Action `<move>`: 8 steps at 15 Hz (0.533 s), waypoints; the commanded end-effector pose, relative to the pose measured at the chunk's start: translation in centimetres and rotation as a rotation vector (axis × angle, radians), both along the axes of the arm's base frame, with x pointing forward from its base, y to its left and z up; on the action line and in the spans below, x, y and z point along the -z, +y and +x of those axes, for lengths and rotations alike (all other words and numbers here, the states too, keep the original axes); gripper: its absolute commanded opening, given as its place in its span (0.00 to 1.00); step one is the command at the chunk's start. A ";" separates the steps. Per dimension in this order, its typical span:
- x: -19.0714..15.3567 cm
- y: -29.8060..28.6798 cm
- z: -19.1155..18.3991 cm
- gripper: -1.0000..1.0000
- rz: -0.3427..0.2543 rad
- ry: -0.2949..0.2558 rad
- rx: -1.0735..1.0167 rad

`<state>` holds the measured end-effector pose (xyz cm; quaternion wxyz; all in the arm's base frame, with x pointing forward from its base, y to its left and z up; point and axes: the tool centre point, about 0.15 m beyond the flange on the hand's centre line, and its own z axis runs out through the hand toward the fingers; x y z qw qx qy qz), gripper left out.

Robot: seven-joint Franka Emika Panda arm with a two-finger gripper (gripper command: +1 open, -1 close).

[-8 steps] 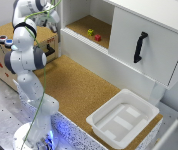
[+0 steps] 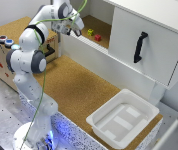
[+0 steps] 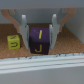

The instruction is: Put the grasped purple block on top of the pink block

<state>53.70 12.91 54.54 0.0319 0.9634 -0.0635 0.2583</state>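
The gripper (image 3: 39,30) pinches the small purple lettered cube (image 3: 39,40) by opposite flat sides, in the air in front of the cork shelf, clear of a yellow-green cube (image 3: 13,42). It looks light and rigid (possibly slick-faced). The reddish-pink cube (image 2: 98,37) sits nearby.

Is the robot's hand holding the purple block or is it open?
Holding it. In the wrist view the gripper has its fingers pressed against both sides of the purple block.
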 end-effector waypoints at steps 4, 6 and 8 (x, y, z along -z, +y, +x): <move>2.7 -0.5 11.8 0.00 0.083 0.019 -0.018; 1.5 -0.1 13.0 0.00 0.039 0.012 -0.035; 0.0 0.0 12.7 0.00 0.007 -0.002 -0.027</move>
